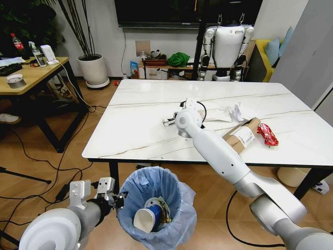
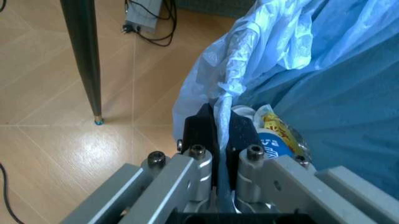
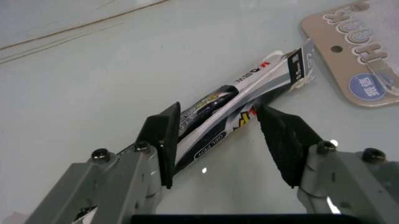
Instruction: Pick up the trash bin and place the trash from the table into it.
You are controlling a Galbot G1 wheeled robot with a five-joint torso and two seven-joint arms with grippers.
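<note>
Left gripper (image 2: 217, 128) clamps bin (image 1: 156, 208) rim; right gripper (image 3: 218, 140) — jaws apart — straddles wrapper (image 3: 240, 114) on table (image 1: 135, 130). You close next.

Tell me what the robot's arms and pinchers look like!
Both arms are smooth, rounded white tubes with grey joints. The left gripper and right gripper have silver metal bars with round bolts and black ridged pads. A black cable loops at the right wrist.

Bright, even indoor light; soft glare on the table (image 1: 145, 120); wrist views slightly blurred.
</note>
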